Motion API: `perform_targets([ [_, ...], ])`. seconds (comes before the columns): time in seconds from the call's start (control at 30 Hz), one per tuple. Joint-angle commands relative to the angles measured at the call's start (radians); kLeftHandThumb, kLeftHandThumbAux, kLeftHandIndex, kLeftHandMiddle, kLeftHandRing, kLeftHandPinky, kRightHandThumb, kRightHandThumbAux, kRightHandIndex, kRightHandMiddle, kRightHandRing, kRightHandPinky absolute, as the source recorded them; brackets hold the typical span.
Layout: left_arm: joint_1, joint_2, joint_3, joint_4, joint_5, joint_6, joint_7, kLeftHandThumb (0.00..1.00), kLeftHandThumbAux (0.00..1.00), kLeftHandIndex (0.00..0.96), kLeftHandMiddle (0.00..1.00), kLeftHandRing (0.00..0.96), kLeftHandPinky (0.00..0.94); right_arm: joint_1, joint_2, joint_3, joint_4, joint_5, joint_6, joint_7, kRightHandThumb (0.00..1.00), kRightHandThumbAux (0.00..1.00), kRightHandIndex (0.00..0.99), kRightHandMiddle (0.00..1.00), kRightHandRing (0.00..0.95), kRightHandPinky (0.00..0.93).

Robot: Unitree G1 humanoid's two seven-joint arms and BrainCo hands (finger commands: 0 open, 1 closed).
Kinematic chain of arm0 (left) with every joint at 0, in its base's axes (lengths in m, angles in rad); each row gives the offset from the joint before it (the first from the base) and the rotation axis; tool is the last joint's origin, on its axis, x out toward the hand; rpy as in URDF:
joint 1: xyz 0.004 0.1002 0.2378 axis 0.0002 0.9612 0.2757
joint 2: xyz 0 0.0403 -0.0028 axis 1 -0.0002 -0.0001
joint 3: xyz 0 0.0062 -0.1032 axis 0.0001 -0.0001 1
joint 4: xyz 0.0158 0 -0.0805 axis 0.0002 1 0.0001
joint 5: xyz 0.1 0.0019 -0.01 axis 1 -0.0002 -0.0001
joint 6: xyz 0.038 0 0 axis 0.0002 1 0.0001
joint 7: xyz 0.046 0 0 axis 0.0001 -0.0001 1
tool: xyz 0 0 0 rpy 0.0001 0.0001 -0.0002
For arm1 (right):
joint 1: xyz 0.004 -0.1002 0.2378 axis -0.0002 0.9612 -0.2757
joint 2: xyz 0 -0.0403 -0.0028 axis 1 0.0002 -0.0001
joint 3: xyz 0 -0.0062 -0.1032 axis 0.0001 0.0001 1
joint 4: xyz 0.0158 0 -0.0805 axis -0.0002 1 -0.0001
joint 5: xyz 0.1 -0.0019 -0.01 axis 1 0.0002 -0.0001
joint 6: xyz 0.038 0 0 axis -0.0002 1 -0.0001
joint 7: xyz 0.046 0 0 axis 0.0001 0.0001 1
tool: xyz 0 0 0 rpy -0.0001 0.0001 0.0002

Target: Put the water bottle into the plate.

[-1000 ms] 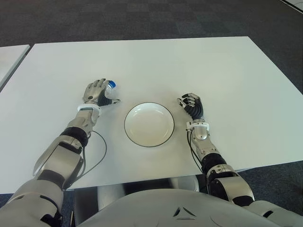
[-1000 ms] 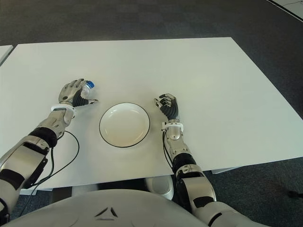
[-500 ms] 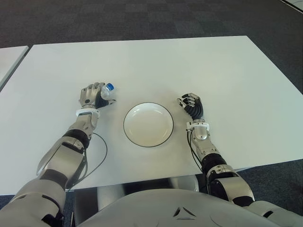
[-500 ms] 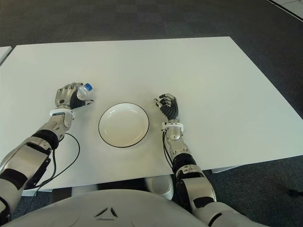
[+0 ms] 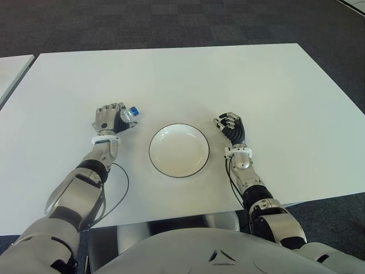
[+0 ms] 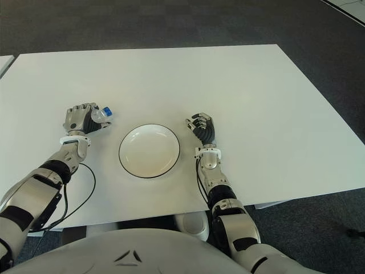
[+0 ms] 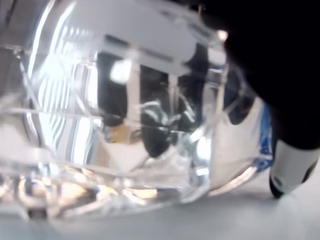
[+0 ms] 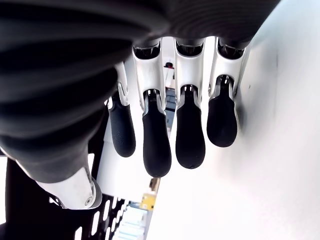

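Observation:
My left hand (image 5: 111,118) is shut on a clear water bottle (image 5: 129,113) with a blue cap, left of the plate and low over the white table (image 5: 188,74). The cap pokes out toward the plate. In the left wrist view the clear bottle (image 7: 125,120) fills the picture, with a dark fingertip (image 7: 292,170) across it. The round white plate (image 5: 179,149) with a dark rim lies between my two hands with nothing in it. My right hand (image 5: 231,127) shows just right of the plate, its fingers (image 8: 157,145) loosely curled and holding nothing.
A thin black cable (image 5: 118,191) loops on the table beside my left forearm. A second white table's corner (image 5: 11,71) shows at the far left. Dark carpet (image 5: 171,23) lies beyond the table's far edge.
My left hand has closed round the bottle and drawn it a little back toward me and to the left. The plate and my right hand have not moved.

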Motion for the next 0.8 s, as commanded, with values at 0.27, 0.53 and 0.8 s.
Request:
perform_targets([
  [0.27,0.054,-0.036,0.024,0.033,-0.025,0.018,0.015,0.850,0.671,0.393,0.532,0.797,0.792,0.012,0.003,0.005,0.009,-0.005,0.023,-0.001,0.707,0.728,0.432,0.627,0.635,0.646],
  [0.53,0.059,-0.042,0.040,0.025,-0.041,0.004,0.024,0.850,0.671,0.391,0.527,0.820,0.798,0.009,0.004,0.003,0.011,0.002,0.020,0.005,0.707,0.727,0.432,0.636,0.644,0.652],
  [0.8,0.067,-0.045,0.054,0.012,-0.061,-0.015,0.029,0.851,0.671,0.393,0.526,0.823,0.785,0.006,0.003,0.001,0.015,0.004,0.016,0.008,0.707,0.727,0.432,0.631,0.640,0.646],
])
